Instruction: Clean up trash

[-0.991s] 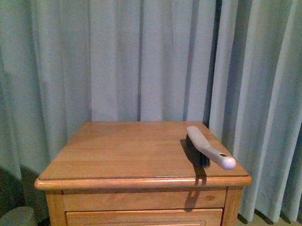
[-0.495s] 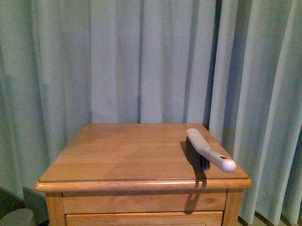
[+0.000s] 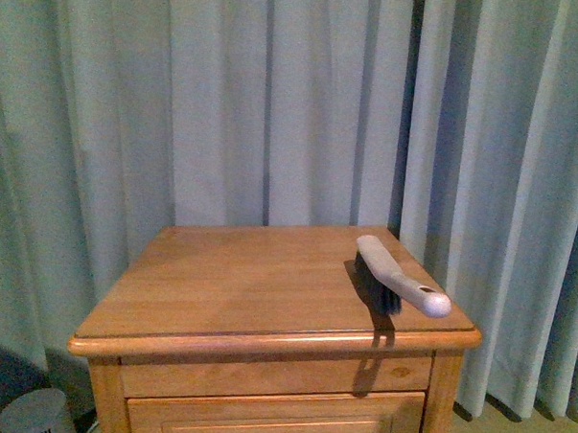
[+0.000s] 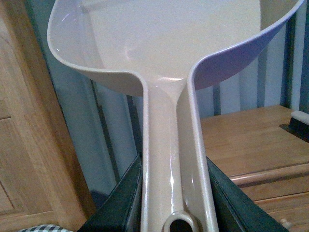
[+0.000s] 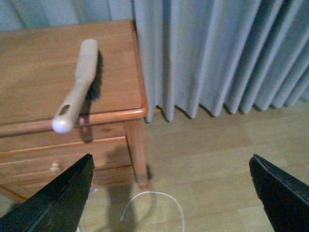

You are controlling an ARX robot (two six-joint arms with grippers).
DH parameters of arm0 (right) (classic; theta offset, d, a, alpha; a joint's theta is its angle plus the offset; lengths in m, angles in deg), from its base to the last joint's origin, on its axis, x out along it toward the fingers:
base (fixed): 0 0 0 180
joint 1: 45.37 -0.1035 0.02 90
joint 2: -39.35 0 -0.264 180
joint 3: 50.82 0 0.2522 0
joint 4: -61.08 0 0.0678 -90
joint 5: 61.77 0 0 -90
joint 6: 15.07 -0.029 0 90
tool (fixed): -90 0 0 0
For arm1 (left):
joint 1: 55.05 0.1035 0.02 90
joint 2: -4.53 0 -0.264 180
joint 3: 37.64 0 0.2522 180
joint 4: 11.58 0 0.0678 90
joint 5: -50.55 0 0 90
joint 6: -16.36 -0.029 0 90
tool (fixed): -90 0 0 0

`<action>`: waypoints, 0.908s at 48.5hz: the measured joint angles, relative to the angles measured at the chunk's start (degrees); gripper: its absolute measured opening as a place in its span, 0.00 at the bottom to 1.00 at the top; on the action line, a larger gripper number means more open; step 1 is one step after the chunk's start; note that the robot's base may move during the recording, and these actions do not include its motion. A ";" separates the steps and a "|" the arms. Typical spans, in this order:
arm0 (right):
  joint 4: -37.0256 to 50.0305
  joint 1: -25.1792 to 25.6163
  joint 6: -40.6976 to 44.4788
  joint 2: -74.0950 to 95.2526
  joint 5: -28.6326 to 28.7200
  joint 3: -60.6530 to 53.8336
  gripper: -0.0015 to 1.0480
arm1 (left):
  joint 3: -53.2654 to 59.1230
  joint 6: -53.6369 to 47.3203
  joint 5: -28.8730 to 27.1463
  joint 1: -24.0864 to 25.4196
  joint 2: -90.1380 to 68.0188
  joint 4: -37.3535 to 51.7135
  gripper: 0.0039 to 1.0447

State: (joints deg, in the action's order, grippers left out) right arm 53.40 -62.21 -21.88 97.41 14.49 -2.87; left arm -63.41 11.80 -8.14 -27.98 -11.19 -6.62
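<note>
A brush (image 3: 392,277) lay on the wooden nightstand (image 3: 238,281), along its right side, handle toward the near right corner. Grey-blue curtains (image 3: 275,101) hung behind. A beige dustpan (image 4: 169,48) was held clear of the nightstand.

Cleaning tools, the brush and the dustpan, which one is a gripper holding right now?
The beige dustpan: the left gripper is shut on its handle. The brush lies untouched on the wooden nightstand, with the open right gripper apart from it.

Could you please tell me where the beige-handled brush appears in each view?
Front view: the beige-handled brush with dark bristles lies near the wooden cabinet's right front corner.
Left wrist view: only its end shows, beyond the beige plastic dustpan.
Right wrist view: whole, on the cabinet beside the curtain.
Shared landmark: the cabinet top.
</note>
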 joint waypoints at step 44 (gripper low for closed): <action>-26.95 -5.75 -17.77 50.73 4.79 51.91 0.93 | 0.00 0.00 0.00 0.00 0.00 0.00 0.27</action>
State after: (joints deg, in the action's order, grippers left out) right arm 26.45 -67.95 -39.65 148.14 19.28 49.04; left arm -63.41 11.80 -8.14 -27.98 -11.19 -6.62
